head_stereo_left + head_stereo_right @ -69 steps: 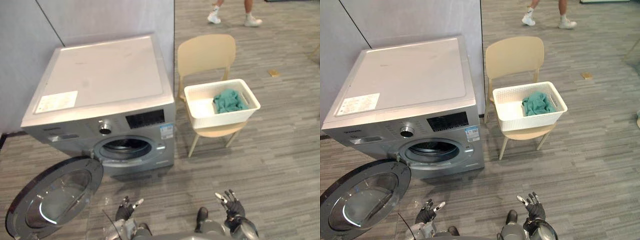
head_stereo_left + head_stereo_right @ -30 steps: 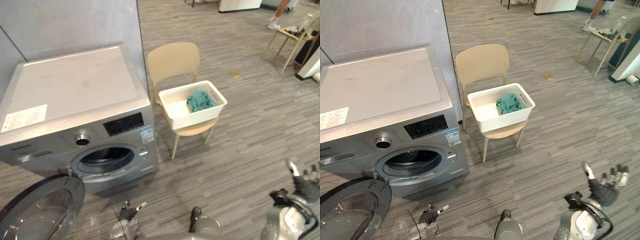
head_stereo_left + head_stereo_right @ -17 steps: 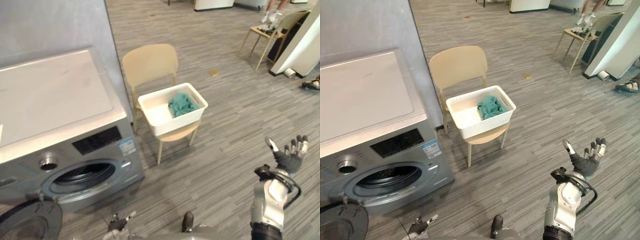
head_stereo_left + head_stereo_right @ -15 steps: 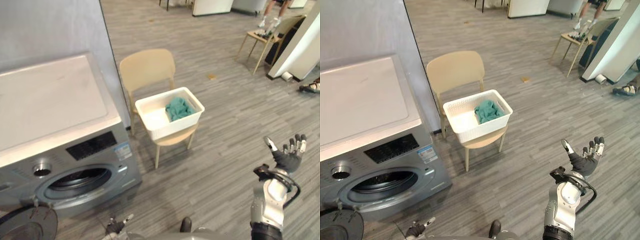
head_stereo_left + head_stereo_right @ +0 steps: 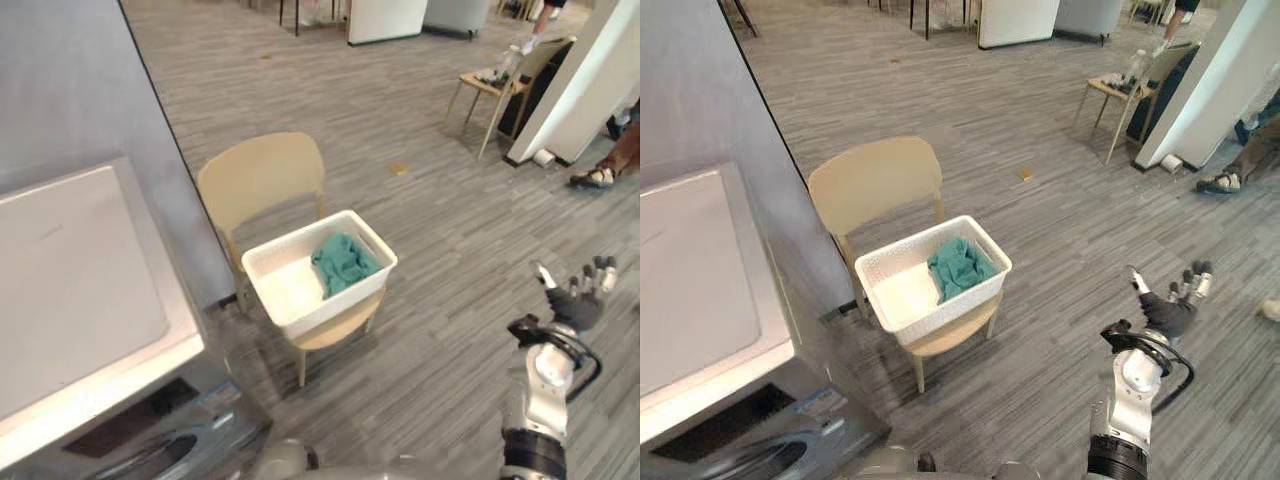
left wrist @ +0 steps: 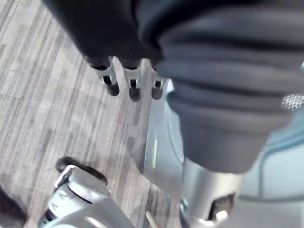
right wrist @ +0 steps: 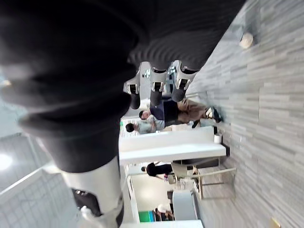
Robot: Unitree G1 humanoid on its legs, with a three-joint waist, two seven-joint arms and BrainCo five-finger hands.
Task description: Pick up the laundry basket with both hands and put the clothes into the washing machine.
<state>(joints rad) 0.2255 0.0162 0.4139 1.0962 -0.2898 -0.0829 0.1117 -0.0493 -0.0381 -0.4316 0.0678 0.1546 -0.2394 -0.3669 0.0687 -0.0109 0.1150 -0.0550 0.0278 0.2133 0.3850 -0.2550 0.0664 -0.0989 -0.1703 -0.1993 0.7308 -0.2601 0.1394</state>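
**Basket lies well off to the right hand's left, untouched**

The right hand (image 5: pixel 575 300) is raised, fingers spread and empty. The left hand (image 6: pixel 133 88) hangs with straight fingers, holding nothing. Beyond the right hand and to its left, well apart, the white perforated plastic laundry basket (image 5: pixel 330 305) sits on a smooth beige chair (image 5: pixel 262 175), its long axis slanting across the reach. Soft crumpled teal clothes (image 5: pixel 343 262) lie in the end nearer that hand. The washing machine (image 5: pixel 70 290) stands further left.

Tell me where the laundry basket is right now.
The white laundry basket sits on the seat of the beige chair, mid-picture in the eye views, just right of the washing machine, with teal clothes in its right half.
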